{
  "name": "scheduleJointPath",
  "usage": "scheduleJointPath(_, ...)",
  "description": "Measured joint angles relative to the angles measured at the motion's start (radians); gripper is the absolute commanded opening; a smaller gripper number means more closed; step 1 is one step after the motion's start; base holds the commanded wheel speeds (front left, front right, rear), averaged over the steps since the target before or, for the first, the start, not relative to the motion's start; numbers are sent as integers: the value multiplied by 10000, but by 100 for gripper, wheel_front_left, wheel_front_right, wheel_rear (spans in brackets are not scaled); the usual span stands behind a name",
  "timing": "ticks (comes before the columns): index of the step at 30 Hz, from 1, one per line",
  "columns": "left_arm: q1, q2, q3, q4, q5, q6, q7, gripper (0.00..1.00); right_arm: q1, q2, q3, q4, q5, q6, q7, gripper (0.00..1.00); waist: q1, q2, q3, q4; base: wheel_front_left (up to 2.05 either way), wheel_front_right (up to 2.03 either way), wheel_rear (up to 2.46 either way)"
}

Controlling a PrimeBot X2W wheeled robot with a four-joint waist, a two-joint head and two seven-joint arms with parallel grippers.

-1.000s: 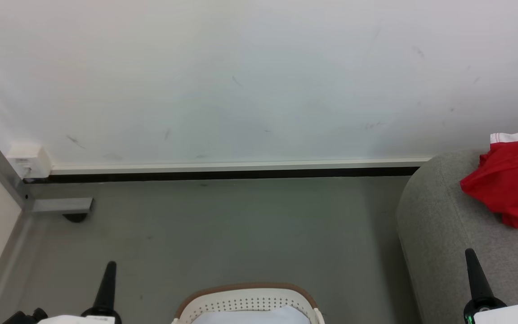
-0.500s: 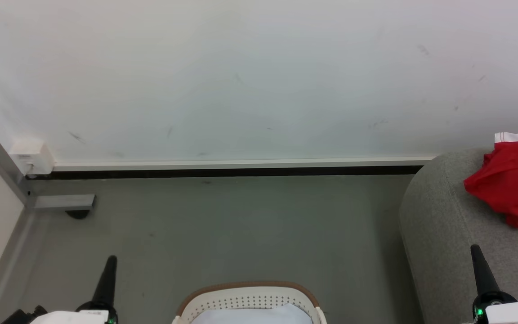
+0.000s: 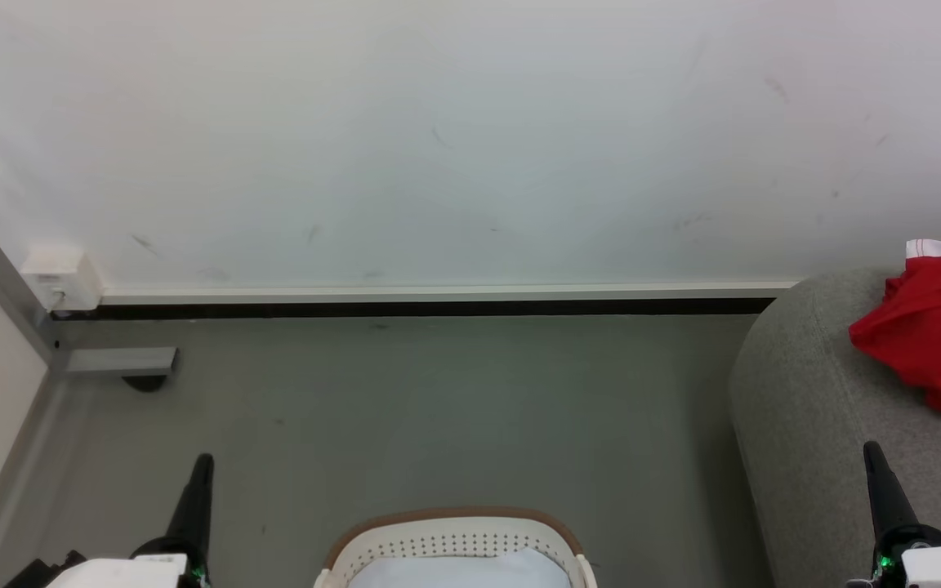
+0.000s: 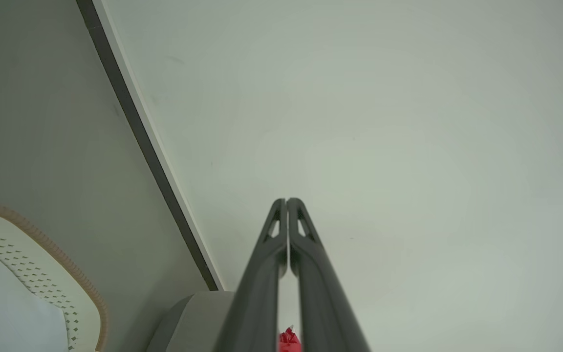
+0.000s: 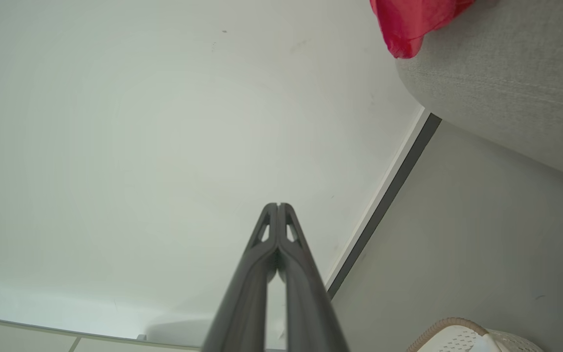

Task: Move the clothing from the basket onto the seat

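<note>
Over the last second only the head view had drifted slightly, while the red clothing (image 3: 936, 327) lay unmoved on the grey seat (image 3: 813, 408), well apart from the basket (image 3: 454, 527), and the left gripper (image 3: 202, 465) and the right gripper (image 3: 871, 452) stayed closed and empty, so the job looked done.

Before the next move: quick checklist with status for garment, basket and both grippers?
1. The clothing lies on the seat: ok.
2. Clothing fully on the seat, nothing hanging off: cannot tell; its right part is cut off at the head view's edge.
3. No red garment in the basket: cannot tell; the part in view holds a pale cloth, and the rest is out of frame.
4. Left gripper shut and empty: ok.
5. Right gripper shut, empty and apart from the clothing: ok.
</note>
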Motion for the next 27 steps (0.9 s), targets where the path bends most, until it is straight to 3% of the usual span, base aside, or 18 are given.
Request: scheduleJointPath(27,-291,-105,192,81,-1588,-121,512,0,-188,59,-476,29,1693,0,518,0,0,0,132,143,0,0,0)
